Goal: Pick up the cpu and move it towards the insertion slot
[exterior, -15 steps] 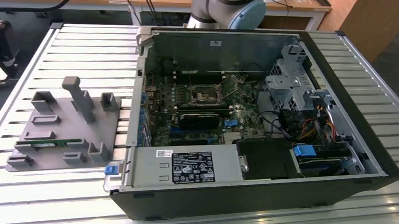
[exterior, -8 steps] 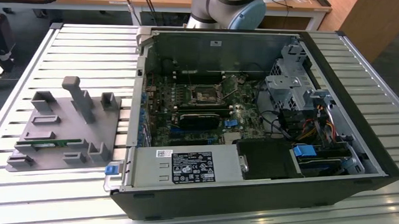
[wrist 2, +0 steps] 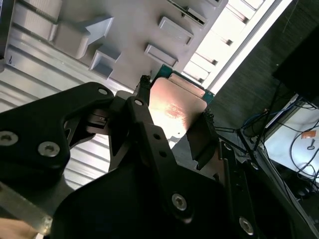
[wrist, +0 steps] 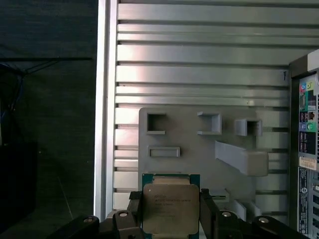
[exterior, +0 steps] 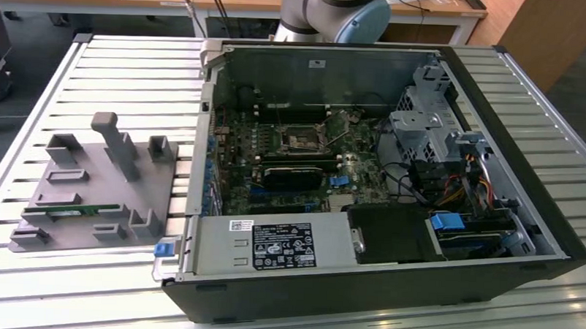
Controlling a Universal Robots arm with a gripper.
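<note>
Slatted aluminium table point(exterior: 130, 78) carries an open PC case point(exterior: 367, 288). Grey fixture plate point(exterior: 87, 194) sits on the exterior view's left, just beside the case wall. Robot arm point(exterior: 338, 9) stands behind the case at the table's far edge.

State of the gripper point(wrist: 171, 206): clamped on the cpu point(wrist: 170, 211). One black finger point(wrist: 208, 209) presses on each of two opposite edges. The metal lid faces the first wrist camera and the green rim shows along the free edges. The second wrist view shows the same grip: gripper point(wrist 2: 175, 102), cpu point(wrist 2: 177, 107) flat between the fingers, shiny face lit.

The cpu hangs over the fixture plate point(wrist: 199, 144), near the plate's border, and looks clear of its pockets and posts. The table edge is close by, with dark floor point(wrist: 50, 124) beyond it, so there is open room on that side.

The insertion slot point(exterior: 302, 139) is well apart from the plate, on the board inside the case: metal frame, dark centre. Surroundings are tight:
- black card point(exterior: 298, 178) just beside it, toward the near wall
- drive cage point(exterior: 421, 132) and cables on the exterior view's right
- case walls all round, top open

A memory stick point(exterior: 72, 212) lies in a holder near the plate's front edge, apart from the cpu.
</note>
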